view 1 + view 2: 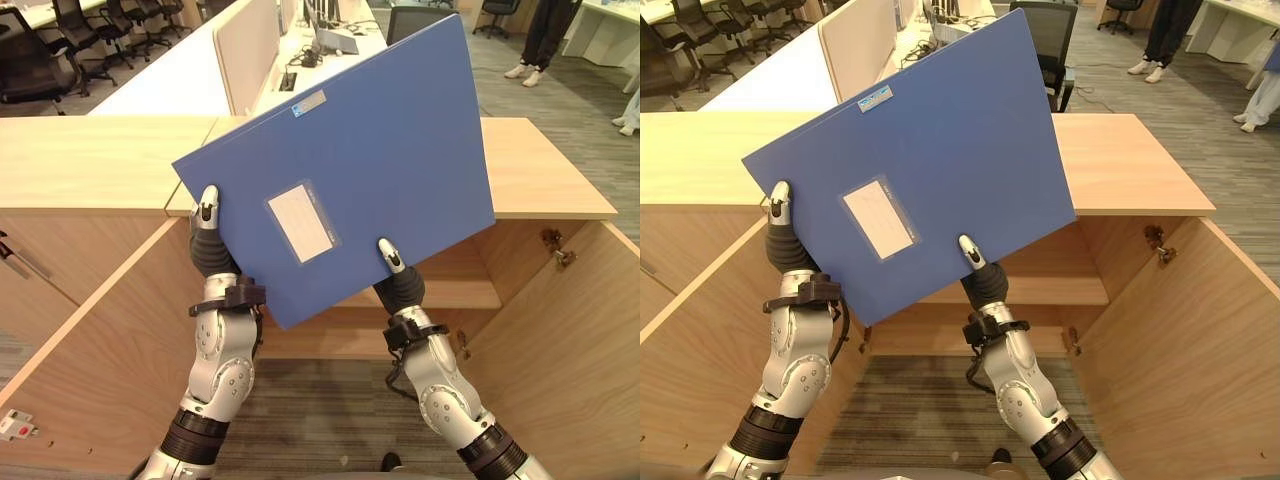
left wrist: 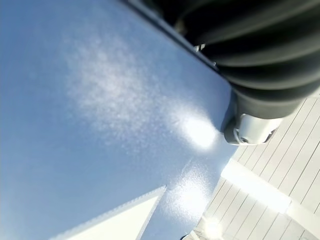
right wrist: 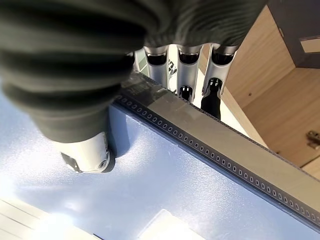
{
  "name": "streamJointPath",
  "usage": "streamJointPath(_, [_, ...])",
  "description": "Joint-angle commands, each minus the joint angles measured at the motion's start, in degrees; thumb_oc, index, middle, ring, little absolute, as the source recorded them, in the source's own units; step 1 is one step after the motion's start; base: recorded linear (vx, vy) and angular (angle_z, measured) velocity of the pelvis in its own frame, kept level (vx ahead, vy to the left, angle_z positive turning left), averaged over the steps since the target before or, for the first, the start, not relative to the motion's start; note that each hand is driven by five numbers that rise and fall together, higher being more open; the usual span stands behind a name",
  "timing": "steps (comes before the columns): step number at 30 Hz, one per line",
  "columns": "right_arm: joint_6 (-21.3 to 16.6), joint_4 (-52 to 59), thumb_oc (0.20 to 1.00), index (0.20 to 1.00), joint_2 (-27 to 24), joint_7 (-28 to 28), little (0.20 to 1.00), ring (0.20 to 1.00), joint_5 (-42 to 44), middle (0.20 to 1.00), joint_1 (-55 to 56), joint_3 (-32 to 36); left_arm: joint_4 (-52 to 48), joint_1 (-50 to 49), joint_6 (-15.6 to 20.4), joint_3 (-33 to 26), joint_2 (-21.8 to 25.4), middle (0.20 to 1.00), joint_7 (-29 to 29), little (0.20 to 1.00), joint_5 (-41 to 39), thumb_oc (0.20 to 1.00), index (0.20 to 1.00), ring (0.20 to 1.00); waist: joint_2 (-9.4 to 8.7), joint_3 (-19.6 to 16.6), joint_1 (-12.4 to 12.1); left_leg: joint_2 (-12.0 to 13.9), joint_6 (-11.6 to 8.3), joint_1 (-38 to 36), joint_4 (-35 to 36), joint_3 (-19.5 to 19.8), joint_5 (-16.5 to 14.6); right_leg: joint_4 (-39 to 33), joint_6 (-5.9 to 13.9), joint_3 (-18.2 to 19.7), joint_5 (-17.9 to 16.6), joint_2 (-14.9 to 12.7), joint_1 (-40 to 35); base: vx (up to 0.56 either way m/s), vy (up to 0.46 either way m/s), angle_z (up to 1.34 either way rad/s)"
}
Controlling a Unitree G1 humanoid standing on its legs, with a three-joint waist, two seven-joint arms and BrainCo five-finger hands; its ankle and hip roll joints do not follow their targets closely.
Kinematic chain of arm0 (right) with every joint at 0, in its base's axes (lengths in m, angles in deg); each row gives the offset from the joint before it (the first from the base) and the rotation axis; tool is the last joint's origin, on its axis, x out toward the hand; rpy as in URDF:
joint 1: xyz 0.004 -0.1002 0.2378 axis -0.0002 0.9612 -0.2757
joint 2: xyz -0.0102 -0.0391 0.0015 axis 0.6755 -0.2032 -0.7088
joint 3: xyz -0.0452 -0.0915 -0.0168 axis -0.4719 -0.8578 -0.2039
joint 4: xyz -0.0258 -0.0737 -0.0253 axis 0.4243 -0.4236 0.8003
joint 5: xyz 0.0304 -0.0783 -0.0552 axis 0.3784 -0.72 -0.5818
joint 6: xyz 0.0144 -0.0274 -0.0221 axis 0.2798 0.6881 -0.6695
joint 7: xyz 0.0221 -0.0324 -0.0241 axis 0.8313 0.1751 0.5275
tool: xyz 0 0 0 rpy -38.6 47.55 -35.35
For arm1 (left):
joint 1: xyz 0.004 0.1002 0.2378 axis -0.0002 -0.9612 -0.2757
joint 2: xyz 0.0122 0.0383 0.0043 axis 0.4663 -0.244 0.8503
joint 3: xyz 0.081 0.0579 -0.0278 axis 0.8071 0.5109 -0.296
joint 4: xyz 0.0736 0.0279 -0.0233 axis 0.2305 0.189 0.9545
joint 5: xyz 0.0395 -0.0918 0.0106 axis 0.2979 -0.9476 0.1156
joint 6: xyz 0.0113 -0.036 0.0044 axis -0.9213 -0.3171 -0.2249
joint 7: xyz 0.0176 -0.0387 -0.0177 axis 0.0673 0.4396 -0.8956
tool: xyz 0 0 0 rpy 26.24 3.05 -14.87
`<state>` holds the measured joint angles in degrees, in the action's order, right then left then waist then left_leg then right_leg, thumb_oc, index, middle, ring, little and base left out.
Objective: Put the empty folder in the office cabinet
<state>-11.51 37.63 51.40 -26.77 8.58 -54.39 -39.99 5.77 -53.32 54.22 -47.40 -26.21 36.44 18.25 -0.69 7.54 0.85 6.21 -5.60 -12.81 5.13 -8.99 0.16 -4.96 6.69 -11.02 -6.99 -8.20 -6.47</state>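
Observation:
A large blue folder (image 1: 370, 150) with a white label pocket is held up tilted in front of the open wooden office cabinet (image 1: 90, 160). My left hand (image 1: 208, 240) grips its left edge, thumb on the front face. At the lower edge my right hand (image 1: 398, 280) pinches it the same way. In the right wrist view the thumb (image 3: 90, 155) presses the blue face (image 3: 175, 190) while the fingers (image 3: 182, 75) curl behind the folder's edge. In the left wrist view the thumb (image 2: 250, 130) lies on the blue cover (image 2: 90, 125).
The cabinet's two doors stand open, left door (image 1: 90, 340) and right door (image 1: 570, 340), with an inner shelf (image 1: 460, 290) behind the folder. Beyond the cabinet top are white desks (image 1: 170, 80), office chairs (image 1: 40, 60) and a person's legs (image 1: 540, 40).

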Motion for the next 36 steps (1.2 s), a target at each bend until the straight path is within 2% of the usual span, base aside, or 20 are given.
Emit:
streamJointPath(1, [-0.4,2.2,0.2,0.2,0.6,5.7,0.2,0.2,0.2,0.2,-0.3,0.8,-2.6,3.2,-0.3,1.4,2.5,1.0,4.4,1.0,2.2,1.0,1.0,1.0,-0.75,0.7,-0.8,-2.0,2.57,0.6,-0.1,3.3,-2.1,6.5,2.22,2.6,8.3,-0.1,-1.4,0.0,0.0,0.0])
streamJointPath(6, [1.0,0.3,0.2,0.2,-2.1,8.3,0.2,0.2,-0.3,0.2,6.7,5.6,0.1,0.0,-1.3,-2.8,5.8,1.0,5.9,1.0,9.0,1.0,1.0,1.0,-0.97,0.8,-0.5,-2.1,2.54,0.8,-0.1,3.2,-2.3,6.9,2.48,2.4,8.2,-0.2,-1.1,0.0,0.012,0.0])
streamJointPath(7, [1.7,-0.5,0.2,0.2,-3.0,10.1,0.2,0.2,-0.1,0.2,9.8,8.4,1.4,-2.1,-1.1,-5.3,7.5,1.0,7.8,1.0,10.7,1.0,1.0,1.0,-1.02,1.0,-0.4,-2.1,2.52,0.8,-0.1,3.1,-2.4,7.1,2.64,2.4,8.3,-0.3,-0.9,0.0,0.0,0.0])
streamJointPath(17, [5.0,-4.1,0.2,0.2,-4.8,16.9,0.2,0.2,-1.0,0.2,20.9,18.0,10.4,-15.5,-3.0,-12.7,10.1,1.0,18.1,1.0,12.7,1.0,1.0,1.0,-1.2,1.6,0.1,-2.3,2.69,1.1,-0.1,2.6,-2.6,7.7,3.19,2.8,8.2,-0.6,0.1,0.0,0.013,0.0])
streamJointPath(29, [9.6,-11.0,0.2,0.2,-5.4,22.3,0.2,0.2,-2.4,0.2,30.0,24.0,21.5,-26.8,-6.0,-14.7,12.6,1.0,28.2,1.0,15.9,1.0,1.0,1.0,-1.08,2.1,0.3,-2.9,2.97,1.6,-0.1,2.4,-2.7,7.7,3.76,2.9,7.6,-1.2,0.7,-0.01,0.029,-0.02])
streamJointPath(32, [9.6,-12.3,0.2,0.2,-5.0,21.9,0.2,0.2,-2.8,0.2,29.7,24.0,24.1,-27.3,-6.6,-13.6,12.4,1.0,28.6,1.0,16.8,1.0,1.0,1.0,-0.96,2.1,0.3,-3.0,3.07,1.6,-0.1,2.4,-2.7,7.6,3.78,2.9,7.5,-1.3,0.8,0.0,0.013,0.0])
streamJointPath(33, [8.9,-16.0,0.2,0.2,-3.5,20.5,0.2,0.2,-3.7,0.2,27.6,23.9,28.4,-26.9,-7.5,-11.9,11.9,1.0,28.3,1.0,19.4,1.0,1.0,1.0,-0.75,2.2,0.2,-3.2,3.27,1.8,-0.1,2.4,-2.7,7.6,3.84,2.8,7.4,-1.4,0.9,-0.01,0.04,0.0])
streamJointPath(35, [8.8,-16.1,0.2,0.2,-3.5,20.5,0.2,0.2,-3.7,0.2,27.5,23.9,28.5,-26.8,-7.5,-11.8,11.9,1.0,28.3,1.0,19.4,1.0,1.0,1.0,-0.75,2.2,0.2,-3.2,3.28,1.8,-0.1,2.4,-2.7,7.6,3.84,2.8,7.4,-1.4,0.9,0.0,0.015,0.0])
streamJointPath(36, [8.2,-19.0,0.2,0.2,-1.6,18.8,0.2,0.2,-2.9,0.2,25.0,23.9,32.4,-26.0,-8.3,-9.7,11.5,1.0,27.5,1.0,22.9,1.0,1.0,1.0,-0.52,2.3,0.2,-3.4,3.48,1.9,-0.1,2.5,-2.8,7.6,3.87,2.8,7.3,-1.5,1.0,0.0,0.037,0.0])
